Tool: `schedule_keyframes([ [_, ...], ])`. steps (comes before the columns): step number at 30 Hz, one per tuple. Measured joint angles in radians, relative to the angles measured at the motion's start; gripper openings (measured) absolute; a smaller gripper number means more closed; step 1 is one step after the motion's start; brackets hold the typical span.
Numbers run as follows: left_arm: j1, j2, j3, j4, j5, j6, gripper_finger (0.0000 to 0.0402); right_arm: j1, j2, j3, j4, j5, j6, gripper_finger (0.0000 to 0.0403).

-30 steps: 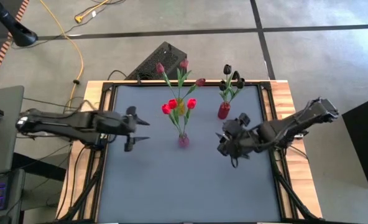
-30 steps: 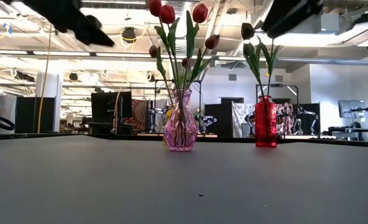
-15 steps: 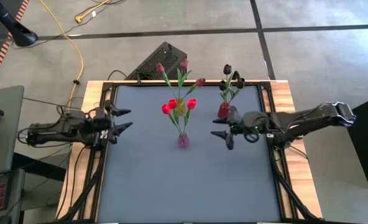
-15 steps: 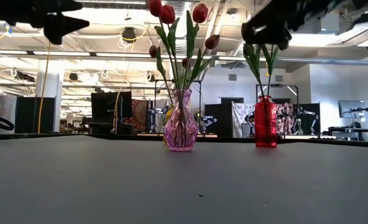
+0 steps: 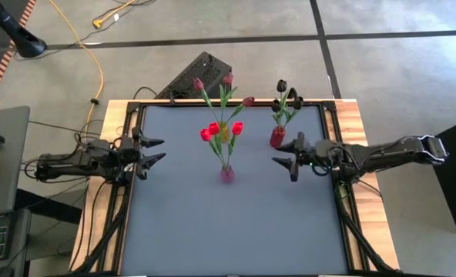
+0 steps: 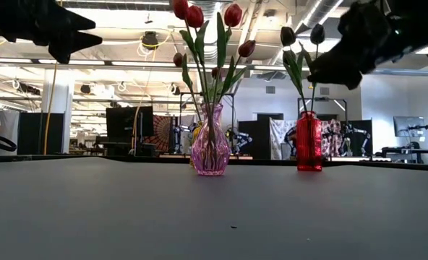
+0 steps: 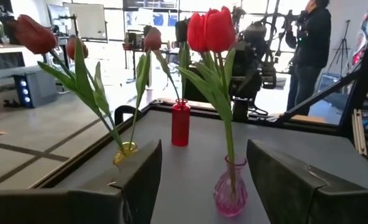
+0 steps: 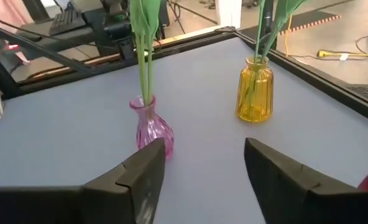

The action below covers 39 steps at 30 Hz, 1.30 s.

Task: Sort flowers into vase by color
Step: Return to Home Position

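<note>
Sorting looks finished to me, so the step in hand is parking. My left claw [image 5: 157,149] hangs over the table's [image 5: 236,223] left edge and my right claw [image 5: 283,152] is up near the red vase [image 6: 309,141], both empty with fingers spread. Next I'd only tuck to rest, clear of the stems. The red flowers [image 5: 220,129] stand upright in the pink vase [image 6: 210,152] mid-table. The black flowers [image 6: 288,35] are in the red vase and the maroon flowers [image 5: 228,79] in the yellow vase [image 8: 255,95] behind.
</note>
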Motion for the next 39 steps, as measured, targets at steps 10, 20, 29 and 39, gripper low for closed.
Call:
schedule_keyframes([
  [10,0.0,0.0,-0.037,0.008,-0.001,-0.013,0.0198,-0.026,-0.147,-0.152,0.025,0.001,-0.063,0.0029],
  [20,0.0,0.001,-0.144,0.105,-0.026,-0.048,0.0119,-0.096,-0.356,-0.286,-0.021,-0.041,-0.059,0.0017],
  [29,0.0,0.001,-0.144,0.102,-0.036,-0.029,0.0006,-0.109,-0.477,-0.342,-0.052,-0.104,-0.029,0.0021],
  [39,0.0,0.001,-0.144,0.1,-0.021,-0.013,0.0001,-0.099,-0.482,-0.342,-0.06,-0.107,-0.13,0.0027],
])
